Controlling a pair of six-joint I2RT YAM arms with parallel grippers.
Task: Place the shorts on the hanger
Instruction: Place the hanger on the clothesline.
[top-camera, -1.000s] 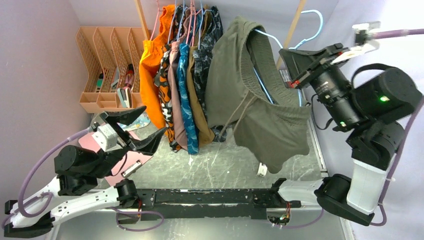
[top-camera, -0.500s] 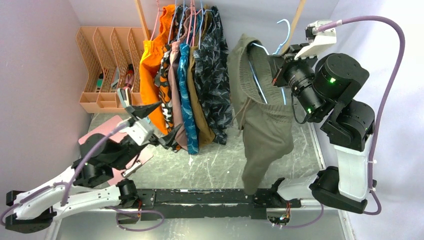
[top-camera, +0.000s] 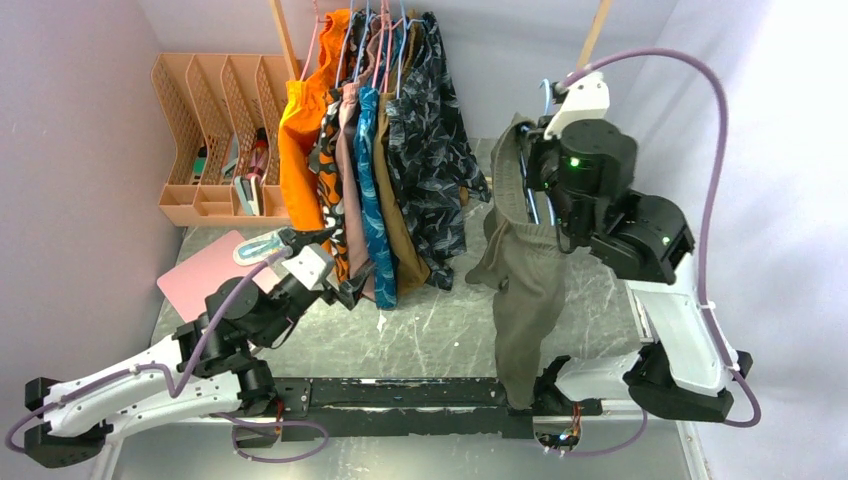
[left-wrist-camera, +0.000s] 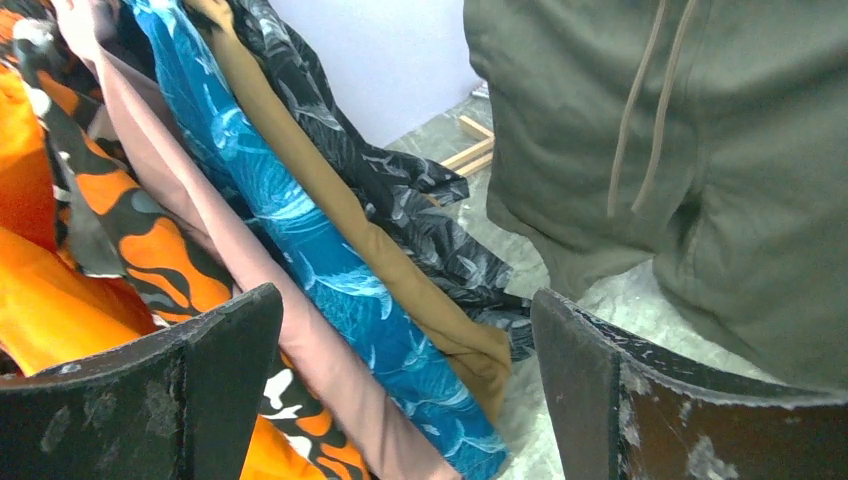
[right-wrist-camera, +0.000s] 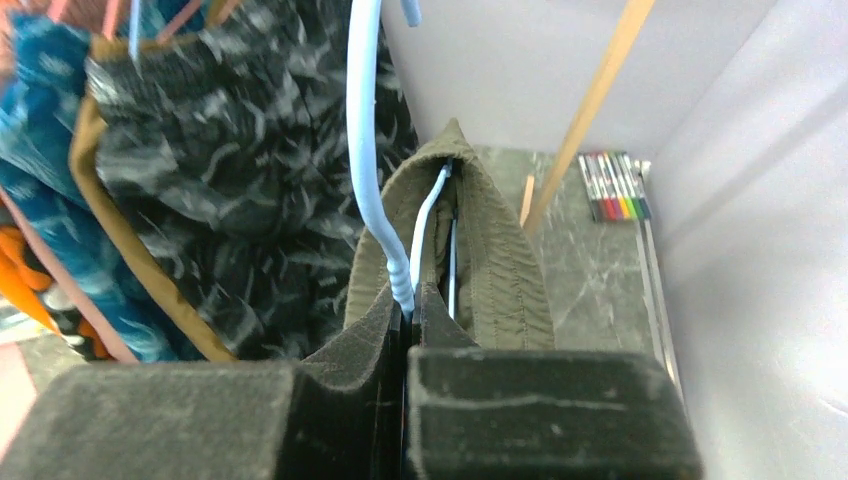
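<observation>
near the front, the left pincer (left-wrist-camera: 405, 335) stands wide apart and empty, facing the hung garments (left-wrist-camera: 300, 230). further back, the right pincer (right-wrist-camera: 408, 322) is clamped on the light-blue hanger (right-wrist-camera: 364, 150), whose frame sits inside the olive shorts (top-camera: 525, 290) dangling over the surface (top-camera: 420, 330).

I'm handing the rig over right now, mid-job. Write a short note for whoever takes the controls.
Left hand: open, empty, facing the row of hung garments.
Right hand: shut on the hanger, pinching it just below its hook.
Shorts: draped over the hanger, held in the air to the right of the row, legs hanging down.
Done: the shorts are on the hanger.
Left: probably hook it up beside the others; the hook seems to rest on nothing yet.
</observation>
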